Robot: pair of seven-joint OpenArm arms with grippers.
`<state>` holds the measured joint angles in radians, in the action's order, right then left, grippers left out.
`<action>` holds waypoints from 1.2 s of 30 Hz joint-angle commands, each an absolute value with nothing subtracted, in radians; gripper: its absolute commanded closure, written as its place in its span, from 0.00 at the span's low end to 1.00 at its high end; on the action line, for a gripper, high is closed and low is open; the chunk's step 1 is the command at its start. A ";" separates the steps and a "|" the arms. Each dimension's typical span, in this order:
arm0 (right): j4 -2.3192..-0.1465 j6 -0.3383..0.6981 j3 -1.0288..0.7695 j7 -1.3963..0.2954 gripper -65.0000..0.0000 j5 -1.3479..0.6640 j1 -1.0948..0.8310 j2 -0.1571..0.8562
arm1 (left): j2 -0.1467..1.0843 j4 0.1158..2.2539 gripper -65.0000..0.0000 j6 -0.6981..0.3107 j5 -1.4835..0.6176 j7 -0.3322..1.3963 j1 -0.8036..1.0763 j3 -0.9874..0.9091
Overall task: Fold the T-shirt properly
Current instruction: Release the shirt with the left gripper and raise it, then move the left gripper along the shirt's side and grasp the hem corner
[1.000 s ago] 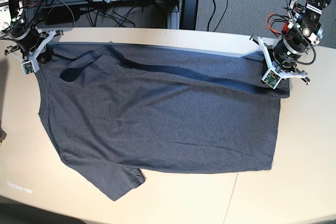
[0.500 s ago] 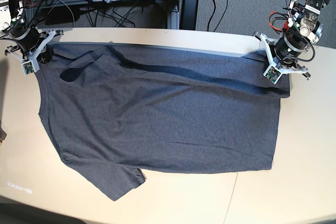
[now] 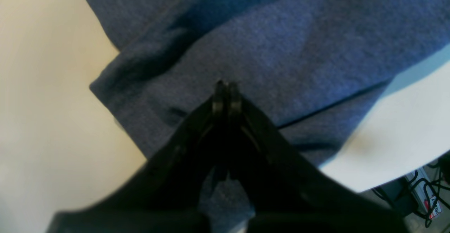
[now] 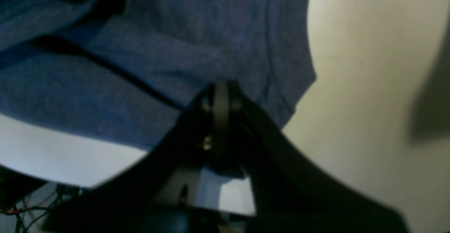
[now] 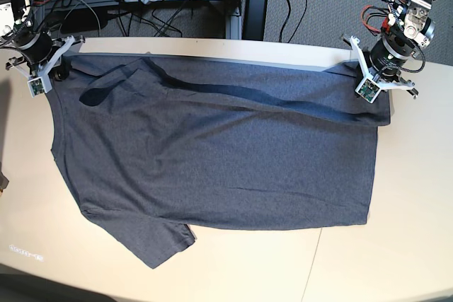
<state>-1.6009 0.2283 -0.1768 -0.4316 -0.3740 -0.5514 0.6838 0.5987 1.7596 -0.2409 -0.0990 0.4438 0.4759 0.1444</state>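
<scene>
The right gripper is clamped on the T-shirt at its far left corner. The plain dark heather-grey fabric lies spread flat across the table, one sleeve at the near left edge. A dark fold band runs along the far edge. The left gripper pinches the far right corner.

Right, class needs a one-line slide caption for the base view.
Both hands, left hand and right hand, pinch the far corners of the grey T-shirt on the table.
</scene>
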 commanded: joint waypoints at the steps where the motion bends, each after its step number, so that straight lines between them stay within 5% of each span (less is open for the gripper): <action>1: -1.604 0.295 -0.181 -0.476 1.00 -0.374 -0.567 0.695 | 0.610 1.766 1.00 -0.255 -0.099 0.469 0.486 0.142; 11: -1.604 0.295 -0.182 -0.471 1.00 -0.374 -0.571 0.695 | 0.610 1.782 0.98 -0.216 -0.103 0.460 0.478 0.141; 15: -1.604 0.295 -0.182 -0.471 1.00 -0.374 -0.572 0.695 | 0.610 1.861 0.79 -0.214 -0.130 0.468 0.477 0.078; 21: -1.604 0.295 -0.182 -0.471 1.00 -0.374 -0.571 0.695 | 0.610 2.016 0.74 -0.273 -0.312 0.492 0.436 -0.095; 24: -1.604 0.295 -0.182 -0.468 1.00 -0.374 -0.571 0.695 | 0.609 2.011 0.57 -0.307 -0.408 0.498 0.361 -0.131; 26: -1.604 0.295 -0.182 -0.468 1.00 -0.374 -0.571 0.695 | 0.609 1.991 0.48 -0.307 -0.434 0.495 0.300 -0.130; 36: -1.604 0.296 -0.182 -0.467 1.00 -0.373 -0.571 0.695 | 0.517 1.593 0.48 -0.339 -0.494 0.475 -0.030 -0.130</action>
